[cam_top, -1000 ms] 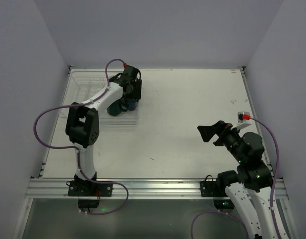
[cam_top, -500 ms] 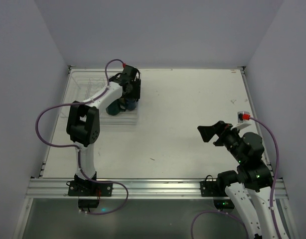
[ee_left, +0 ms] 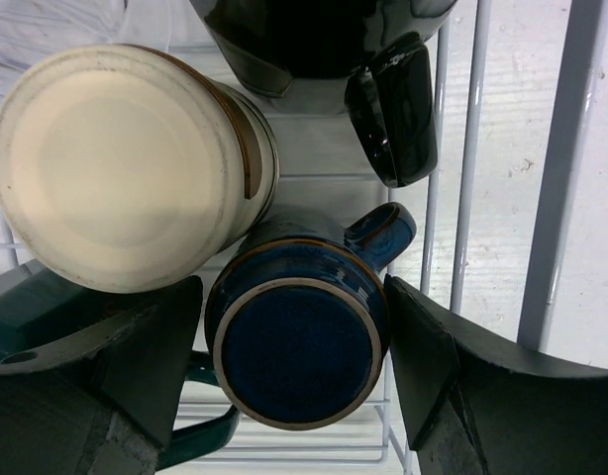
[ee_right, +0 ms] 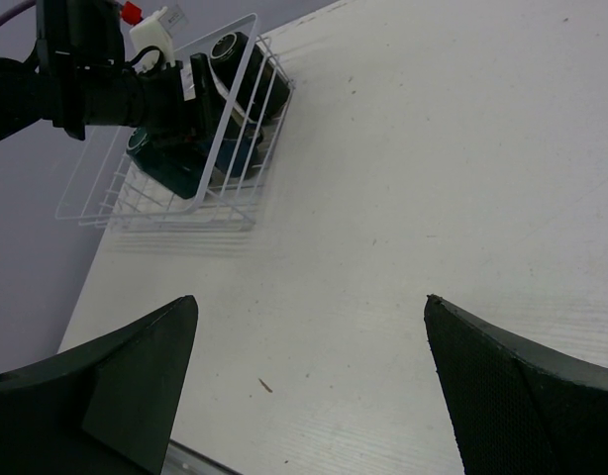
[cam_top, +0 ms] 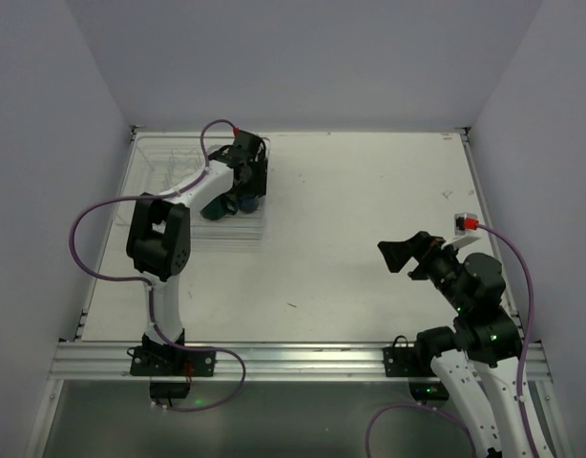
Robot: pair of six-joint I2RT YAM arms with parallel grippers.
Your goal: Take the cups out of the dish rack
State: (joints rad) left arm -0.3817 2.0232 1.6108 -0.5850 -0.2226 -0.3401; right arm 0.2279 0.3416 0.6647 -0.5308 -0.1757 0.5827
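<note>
**Desk:** What does the top camera give you?

**Me:** I see a white table [cam_top: 369, 191] between pale walls. The dish rack [cam_top: 164, 172] sits at the table's far left corner. My left arm reaches out over it, and the left gripper [cam_top: 243, 196] hangs above the cups [cam_top: 224, 204], which crowd the rack's right end. My right arm is folded at the near right. The right gripper [cam_top: 400, 256] hovers over bare table, well apart from the rack, its jaws spread and holding nothing.

**Desk:** And the left wrist camera?

**Me:** I look down on upturned cups among white wire bars. The blue cup [ee_left: 299, 341] is in the middle, base towards me, handle pointing up and right. My two dark fingers [ee_left: 96, 386] stand one on either side of it, spread to about its width. I cannot tell whether they press on it or only flank it. The cream cup [ee_left: 116, 163], with its brown band, sits just beside it at upper left. The black mug [ee_left: 314, 35] fills the top edge, its handle near the blue cup's handle. The handle of the teal cup [ee_left: 200, 440] shows at lower left, partly hidden by my finger.

**Desk:** Right wrist?

**Me:** My own fingers sit in the bottom corners, wide apart, with only bare table between them. The rack is far off at upper left, with the left arm over it.
</note>
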